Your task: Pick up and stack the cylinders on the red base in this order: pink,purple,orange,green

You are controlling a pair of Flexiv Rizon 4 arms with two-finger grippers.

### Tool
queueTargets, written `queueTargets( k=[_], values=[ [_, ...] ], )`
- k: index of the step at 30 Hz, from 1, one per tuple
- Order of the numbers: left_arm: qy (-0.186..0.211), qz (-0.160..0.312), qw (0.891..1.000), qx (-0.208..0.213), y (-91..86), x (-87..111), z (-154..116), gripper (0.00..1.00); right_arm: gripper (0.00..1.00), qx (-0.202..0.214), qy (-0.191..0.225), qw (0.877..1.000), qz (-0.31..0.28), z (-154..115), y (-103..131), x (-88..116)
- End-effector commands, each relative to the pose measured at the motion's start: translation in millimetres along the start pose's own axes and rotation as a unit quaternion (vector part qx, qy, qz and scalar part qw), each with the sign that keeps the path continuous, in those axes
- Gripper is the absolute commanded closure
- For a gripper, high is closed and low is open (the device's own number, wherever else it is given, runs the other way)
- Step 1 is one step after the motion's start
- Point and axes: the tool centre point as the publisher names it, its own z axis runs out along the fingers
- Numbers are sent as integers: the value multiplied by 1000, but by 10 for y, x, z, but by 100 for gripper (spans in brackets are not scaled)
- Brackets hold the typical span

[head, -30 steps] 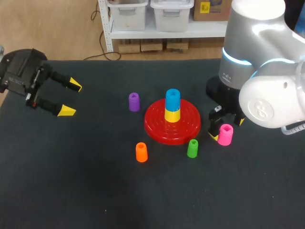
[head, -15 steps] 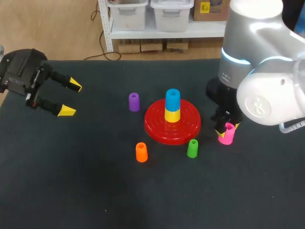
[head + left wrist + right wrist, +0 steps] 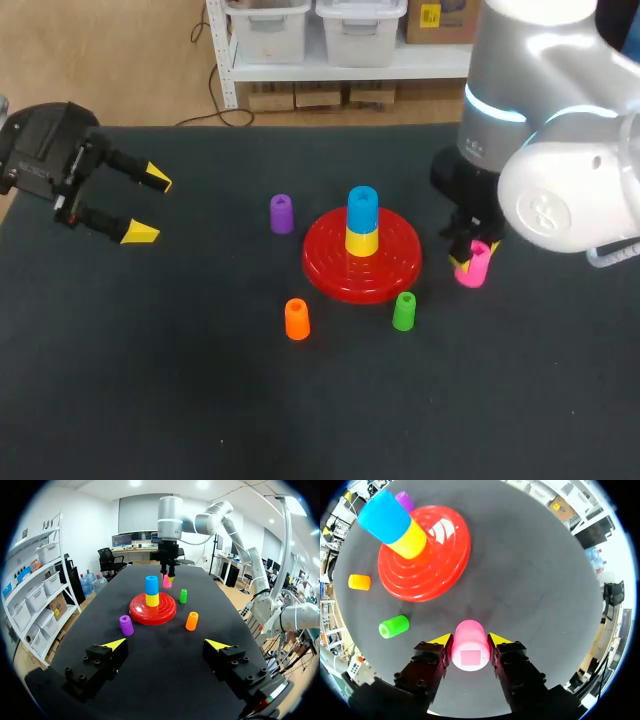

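Since 1.0 s ago, the right gripper (image 3: 470,639) has gone from fingers apart on either side of the pink cylinder (image 3: 470,650) to clamped on it from both sides. The cylinder now sits higher in the head view, just right of the red base (image 3: 392,272). We cannot tell whether it is clear of the table (image 3: 180,380).

The left gripper (image 3: 150,206) is unchanged: fingers wide, holding nothing, over the table's far left.

The base carries a yellow cylinder (image 3: 361,241) with a blue cylinder (image 3: 362,208) stacked on it. The purple cylinder (image 3: 281,213) stands left of the base. The orange cylinder (image 3: 296,318) and green cylinder (image 3: 404,311) stand on its near side.
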Motion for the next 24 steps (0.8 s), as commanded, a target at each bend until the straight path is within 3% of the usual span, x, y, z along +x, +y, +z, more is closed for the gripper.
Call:
queueTargets(
  k=[1,7,11,24],
  values=[
    [-1,1,1000,0,0,9,-1,0,100,18,-22,999,-15,-447,-16,40],
    [-1,1,1000,0,0,9,-1,0,100,34,-49,996,-66,-987,32,-236],
    [-1,1,1000,0,0,9,-1,0,100,33,-56,992,-104,-1209,173,-427],
    [-1,1,1000,0,0,9,-1,0,100,24,-53,983,-176,-1347,553,-833]
  ],
)
